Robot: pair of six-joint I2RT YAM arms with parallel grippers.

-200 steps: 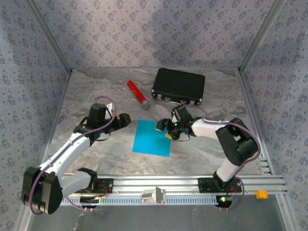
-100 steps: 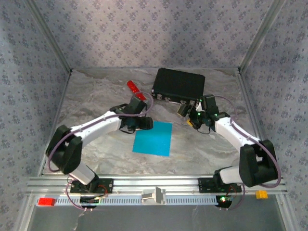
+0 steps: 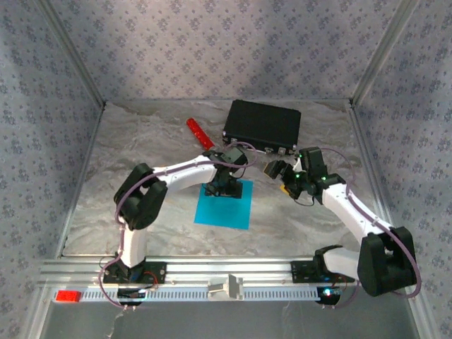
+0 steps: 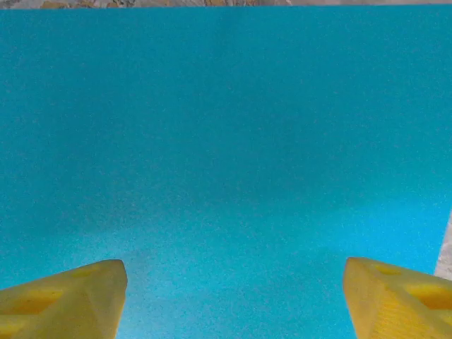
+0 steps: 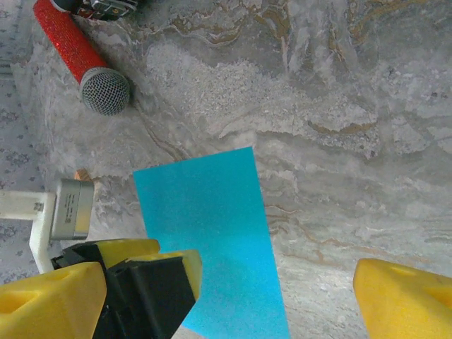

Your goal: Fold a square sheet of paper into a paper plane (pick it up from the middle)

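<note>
Left pincer [image 3: 226,185]: jaws spread wide, yellow fingertips [image 4: 63,300] well apart, nothing between them but flat blue surface below. It sits over the far part of the square sheet of paper [image 3: 224,206]; cannot tell whether the tips touch it. Sheet lies flat and unfolded on the desk [image 3: 141,148], about midway between the two arms, bright cyan, no crease visible. Right pincer [image 3: 281,176]: jaws also wide open, holding nothing, over bare marbled desk just right of the sheet's far corner. From the right wrist view the left pincer's black-and-yellow tip overlaps the sheet's edge. Red cylinder [image 3: 200,134] with a mesh head lies beyond the sheet, apart from it. Black case [image 3: 263,126] lies closed at the back, near the right pincer.
</note>
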